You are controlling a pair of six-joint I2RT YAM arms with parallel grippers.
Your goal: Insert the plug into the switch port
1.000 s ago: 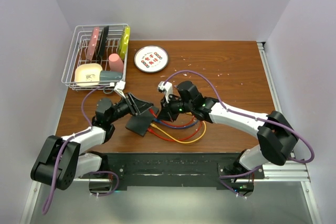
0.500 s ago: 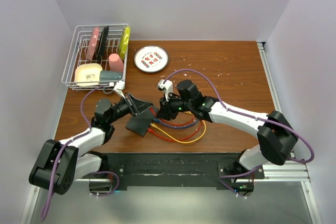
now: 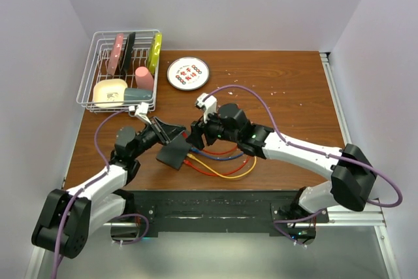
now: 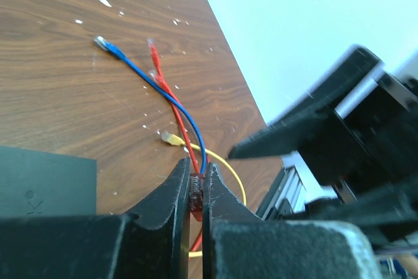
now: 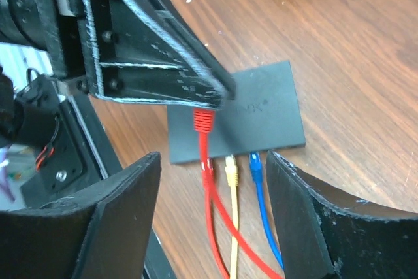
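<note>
Switch (image 5: 268,112) lies flat on the table (image 3: 294,96), left of centre near the front edge. Left gripper (image 4: 196,187) is pinched tight on the red plug (image 5: 203,120) in the air, well above the switch; it isn't seated. Right gripper (image 5: 214,156) is spread wide and holds nothing, hovering over three cables: one red, one yellow plug (image 5: 230,164) and one blue plug (image 5: 255,160) by the switch's port edge, with bare wood to the right.

— Where was the top camera?
— High behind the arms, looking down on the whole surface (image 3: 294,89).
— The wrist ones?
— Close over the middle near the front edge, facing each other; both caught the switch (image 5: 261,109) and the red cable (image 5: 206,171).
</note>
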